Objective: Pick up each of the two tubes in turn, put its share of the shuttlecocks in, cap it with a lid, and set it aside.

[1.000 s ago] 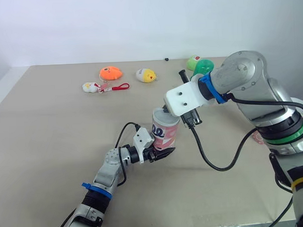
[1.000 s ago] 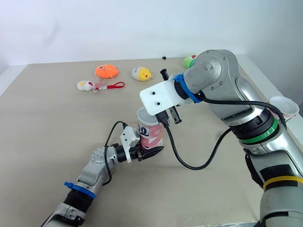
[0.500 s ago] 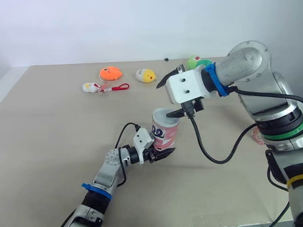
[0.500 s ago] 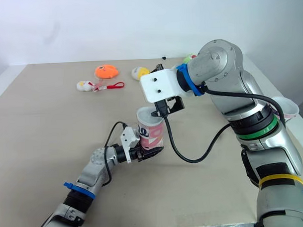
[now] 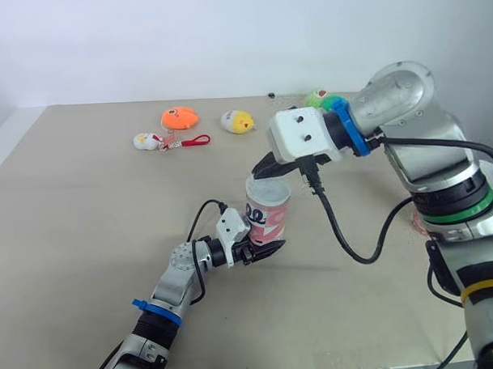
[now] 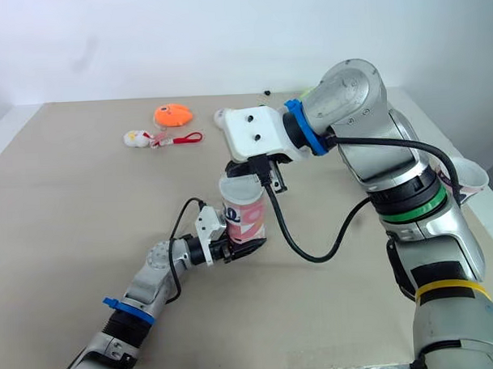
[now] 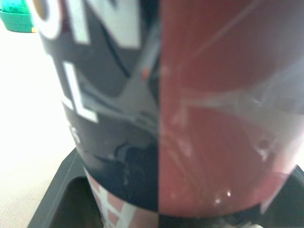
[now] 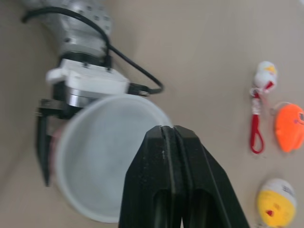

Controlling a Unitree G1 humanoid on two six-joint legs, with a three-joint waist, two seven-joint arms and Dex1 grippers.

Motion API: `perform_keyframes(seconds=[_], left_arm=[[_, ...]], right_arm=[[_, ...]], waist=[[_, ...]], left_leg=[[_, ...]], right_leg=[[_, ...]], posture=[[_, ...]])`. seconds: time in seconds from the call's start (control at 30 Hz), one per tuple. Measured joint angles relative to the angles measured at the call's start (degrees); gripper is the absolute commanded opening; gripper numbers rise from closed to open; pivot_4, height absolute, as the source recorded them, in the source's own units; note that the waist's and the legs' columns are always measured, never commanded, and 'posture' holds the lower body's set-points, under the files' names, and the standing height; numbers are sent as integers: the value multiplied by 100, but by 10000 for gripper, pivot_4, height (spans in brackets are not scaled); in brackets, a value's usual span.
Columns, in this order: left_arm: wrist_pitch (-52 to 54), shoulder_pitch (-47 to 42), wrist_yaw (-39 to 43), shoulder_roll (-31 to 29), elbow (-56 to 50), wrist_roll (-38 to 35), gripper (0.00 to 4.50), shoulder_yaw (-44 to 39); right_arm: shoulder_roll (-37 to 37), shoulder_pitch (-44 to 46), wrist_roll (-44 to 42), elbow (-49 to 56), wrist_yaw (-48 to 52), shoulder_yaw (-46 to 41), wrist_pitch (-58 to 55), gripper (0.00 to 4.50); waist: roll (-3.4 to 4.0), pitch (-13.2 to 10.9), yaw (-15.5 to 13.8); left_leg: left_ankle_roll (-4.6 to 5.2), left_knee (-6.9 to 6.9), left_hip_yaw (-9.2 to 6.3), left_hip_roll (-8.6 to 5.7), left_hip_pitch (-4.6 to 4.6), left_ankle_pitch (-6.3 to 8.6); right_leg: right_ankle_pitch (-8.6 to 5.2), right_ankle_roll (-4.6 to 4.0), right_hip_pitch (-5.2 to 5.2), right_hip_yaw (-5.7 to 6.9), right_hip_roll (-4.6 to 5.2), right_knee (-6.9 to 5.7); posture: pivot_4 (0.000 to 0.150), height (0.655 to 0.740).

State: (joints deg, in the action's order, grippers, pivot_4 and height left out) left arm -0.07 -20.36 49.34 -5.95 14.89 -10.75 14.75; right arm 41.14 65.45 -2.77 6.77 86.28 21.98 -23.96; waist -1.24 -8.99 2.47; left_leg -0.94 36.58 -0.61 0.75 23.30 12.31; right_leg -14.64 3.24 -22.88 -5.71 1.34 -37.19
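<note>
Left eye view: left end effector [image 5: 261, 250] gripped the tube [image 5: 268, 216] low down at frame centre, right end effector [image 5: 268, 169] just above its rim. Left wrist view: tube close up. Right wrist view: right fingers [image 8: 156, 161] were pressed together, narrow, over the tube's white top at lower left.

Illumination was bright, diffuse and even across the table [image 5: 70, 239]. The orange toy [image 5: 180, 119], upper left of the frame, cast a faint, soft-edged shadow. The tube [image 7: 199, 95] carried pale glare streaks.
</note>
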Motion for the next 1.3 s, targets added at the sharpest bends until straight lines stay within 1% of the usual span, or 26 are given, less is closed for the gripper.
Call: perform_keyframes(seconds=[0.1, 0.37, 0.63, 0.77, 0.97, 1.3], left_arm=[[0, 0, -1, -1, 0, 0, 29941, 1], [-1, -4, 0, -7, 18, 23, 29941, 12], [-1, -30, -11, 0, 128, 68, 29941, 25], [1, -28, -41, 3, 176, 60, 29941, 12], [5, -30, -52, 7, 228, 58, 29941, 12], [20, -37, -51, 11, 304, 78, 29941, 34]], right_arm=[[97, -214, 31, 32, 2, 109, 1, 1307], [186, -346, 147, 190, -3, 177, 133, 1307], [217, -516, 434, 268, -50, 184, 471, 1307], [145, -569, 628, 268, -117, 197, 631, 1307], [127, -663, 849, 322, -147, 229, 815, 1307], [127, -891, 1235, 507, -180, 246, 1061, 1307]], waist=[[0, 0, 0], [6, 9, 1], [0, 57, 3], [-2, 60, 7], [-2, 100, 8], [-35, 199, 7]], left_leg=[[0, 0, 2, -1, 0, 0], [0, -2, 4, -1, -7, 0], [-1, -5, 4, 0, -36, 1], [-4, -15, -3, 3, -79, 3], [-5, -19, -6, 5, -85, 4], [-19, -26, -13, 11, -97, 13]], right_leg=[[0, 1, 0, -1, 0, 1], [-1, 0, 7, 2, -2, 3], [-6, -4, 18, 10, -2, 11], [-13, -9, 55, 8, -2, 14], [-15, -11, 57, 9, -2, 14], [-28, -19, 66, 11, -1, 16]], posture=[[1500, 7400], [1500, 7400], [1500, 7400], [1500, 7400], [1500, 7400], [1500, 7400]])
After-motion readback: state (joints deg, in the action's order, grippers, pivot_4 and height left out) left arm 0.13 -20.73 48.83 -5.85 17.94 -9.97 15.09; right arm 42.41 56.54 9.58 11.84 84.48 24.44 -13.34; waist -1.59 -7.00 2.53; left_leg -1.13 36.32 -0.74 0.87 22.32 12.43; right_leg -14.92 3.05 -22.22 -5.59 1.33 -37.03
